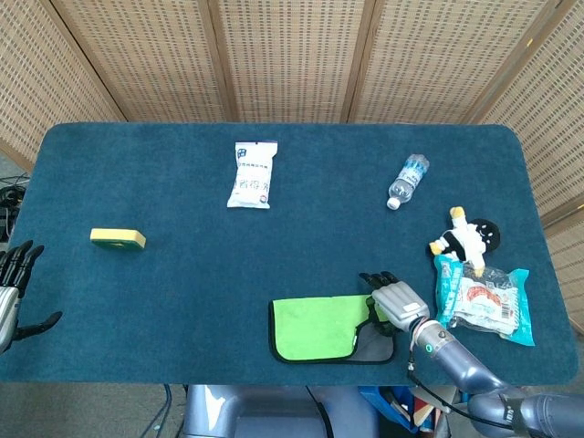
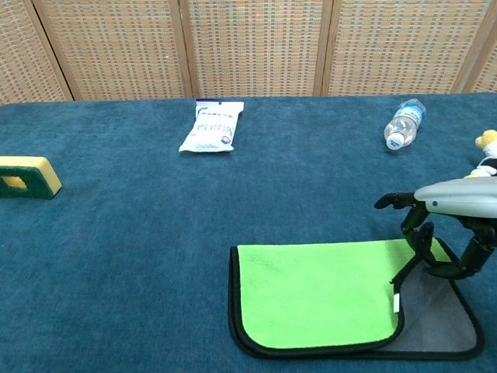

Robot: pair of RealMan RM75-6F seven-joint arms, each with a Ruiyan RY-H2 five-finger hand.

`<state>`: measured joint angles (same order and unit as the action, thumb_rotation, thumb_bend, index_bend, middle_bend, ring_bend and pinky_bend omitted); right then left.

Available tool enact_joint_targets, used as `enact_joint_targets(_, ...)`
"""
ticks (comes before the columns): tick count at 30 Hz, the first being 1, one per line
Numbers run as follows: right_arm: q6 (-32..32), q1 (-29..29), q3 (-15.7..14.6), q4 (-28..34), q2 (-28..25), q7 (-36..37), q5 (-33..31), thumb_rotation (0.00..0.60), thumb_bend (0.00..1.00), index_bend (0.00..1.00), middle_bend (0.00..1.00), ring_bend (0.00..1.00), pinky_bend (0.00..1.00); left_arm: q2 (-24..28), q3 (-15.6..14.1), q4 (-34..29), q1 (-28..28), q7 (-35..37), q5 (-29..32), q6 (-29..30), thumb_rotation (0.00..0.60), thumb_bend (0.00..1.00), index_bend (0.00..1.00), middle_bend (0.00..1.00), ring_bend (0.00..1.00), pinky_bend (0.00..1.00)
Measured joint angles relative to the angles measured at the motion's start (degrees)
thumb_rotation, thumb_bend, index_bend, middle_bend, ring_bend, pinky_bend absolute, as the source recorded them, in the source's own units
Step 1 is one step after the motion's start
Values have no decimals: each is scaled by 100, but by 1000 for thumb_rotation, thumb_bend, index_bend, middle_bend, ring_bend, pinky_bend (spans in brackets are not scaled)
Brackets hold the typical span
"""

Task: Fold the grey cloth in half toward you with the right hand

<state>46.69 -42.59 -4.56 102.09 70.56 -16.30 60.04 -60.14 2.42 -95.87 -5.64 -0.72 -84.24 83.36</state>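
— Folding the cloth: how is it best done from this position?

— The grey cloth (image 1: 328, 328) is seen at 6 o'clock on the table, close to the near edge, with its green face turned up and a grey strip left bare at its 3 o'clock side; the right hand (image 1: 394, 301) is placed at that side, and the fingers (image 2: 420, 235) are curled narrowly onto the raised hem of the green flap, which appears to be pinched. It is judged that the grip should be held low and the hem drawn straight toward 3 o'clock, so that the edges are matched and the lower layer is not dragged; release is best made only once the flap is laid flat.

— And the left hand (image 1: 11, 290)?

— It is kept at 9 o'clock, off the table's edge, fingers spread wide, nothing held.

— What of the surroundings?

— A blue carpeted table (image 1: 182, 182) is backed at 12 o'clock by a wicker screen (image 1: 292, 55); a snack bag (image 1: 482, 306) is laid at 4 o'clock, near the right hand, so the elbow should be watched; a wipes packet (image 1: 253, 173) lies at 11 o'clock; a plush toy (image 1: 467, 237) at 3; a bottle (image 1: 407, 179) at 1; a sponge (image 1: 117, 238) at 9.
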Motion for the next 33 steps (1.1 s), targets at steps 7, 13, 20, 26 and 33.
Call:
enact_joint_targets(7, 160, 395, -240, -23, -207, 600, 1097, 600, 436, 622, 0, 0, 0, -11, -10, -16, 1, -49, -12, 1, 600, 195, 0, 0, 0, 0)
enact_joint_targets(13, 343, 670, -480, -198, -250, 848, 1881, 600, 436, 622, 0, 0, 0, -14, -13, -19, 6, -56, -15, 10, 600, 195, 0, 0, 0, 0)
enact_joint_targets(20, 592, 945, -674, -482, -250, 981, 2427, 600, 436, 625, 0, 0, 0, -17, -17, -26, 6, -80, -12, 4, 600, 195, 0, 0, 0, 0)
enact_joint_targets(26, 735, 1090, -752, -716, -184, 934, 2731, 600, 436, 626, 0, 0, 0, -23, -23, -38, 7, -111, -11, 0, 600, 195, 0, 0, 0, 0)
enact_joint_targets(33, 834, 1236, -785, -808, -100, 892, 2950, 600, 436, 596, 0, 0, 0, -19, -29, -52, 9, -126, -9, -5, 600, 194, 0, 0, 0, 0)
